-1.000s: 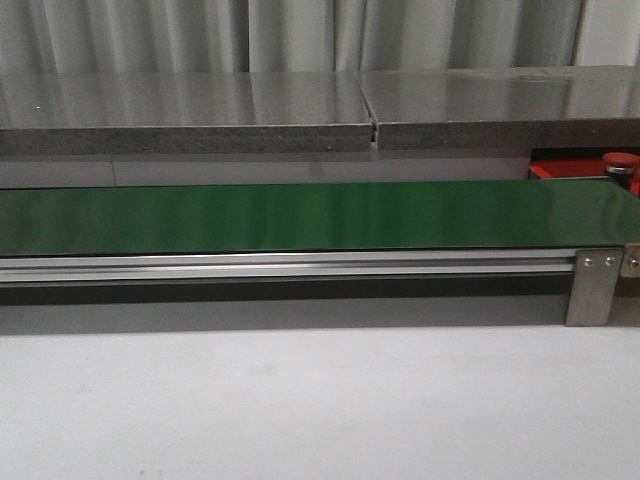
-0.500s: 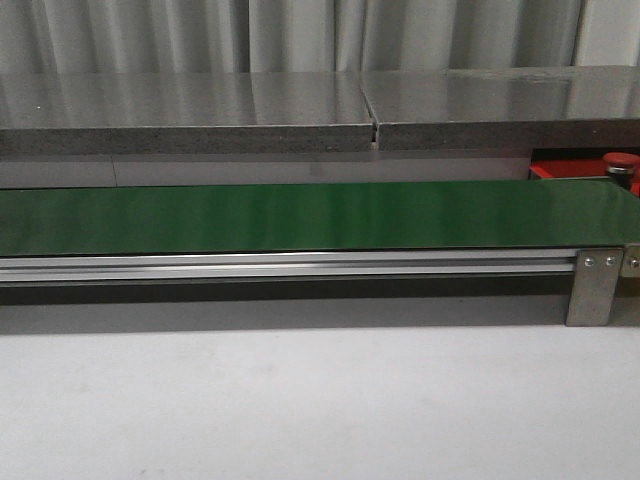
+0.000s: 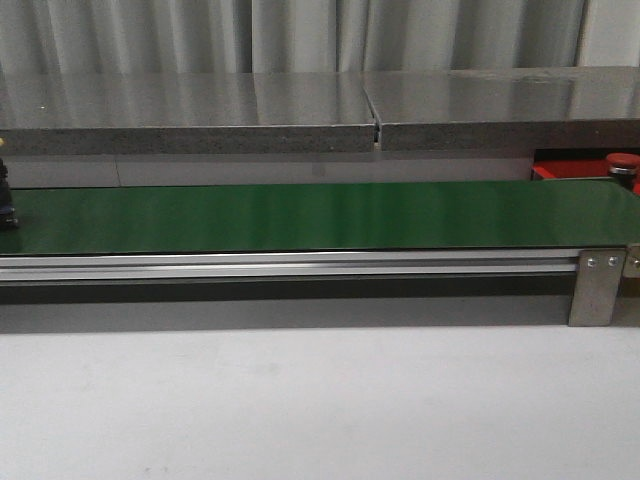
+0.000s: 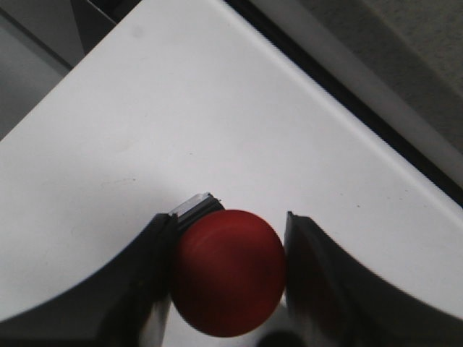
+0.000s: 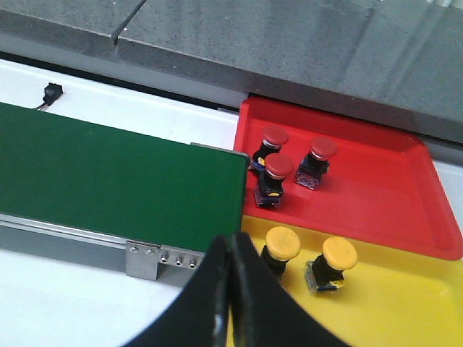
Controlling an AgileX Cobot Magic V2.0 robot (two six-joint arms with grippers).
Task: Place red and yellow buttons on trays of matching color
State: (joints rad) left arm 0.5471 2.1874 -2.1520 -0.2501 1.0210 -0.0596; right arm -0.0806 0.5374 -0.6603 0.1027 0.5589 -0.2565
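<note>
Since the coming move turns on where the held button sits against its tray, we log these first.

Held button: we see a red button (image 4: 228, 271) between the fingers of the left gripper (image 4: 230, 253), cap toward the camera, so its long axis runs along the camera's line of sight; both fingers touch the cap.
Left gripper: closed on that button, above the white table (image 4: 181, 123).
Red tray (image 5: 376, 181): by the right end of the green belt (image 5: 108, 181); three red buttons (image 5: 278, 168) stand on it.
Yellow tray (image 5: 405, 303): touching the red one, nearer the right arm; two yellow buttons (image 5: 338, 253).
Right gripper (image 5: 230, 289): fingers pressed together, nothing held; clearly the nearer arm to both trays.
Front view: only a dark object at the belt's left edge (image 3: 5, 205), unidentifiable; neither gripper appears.
</note>
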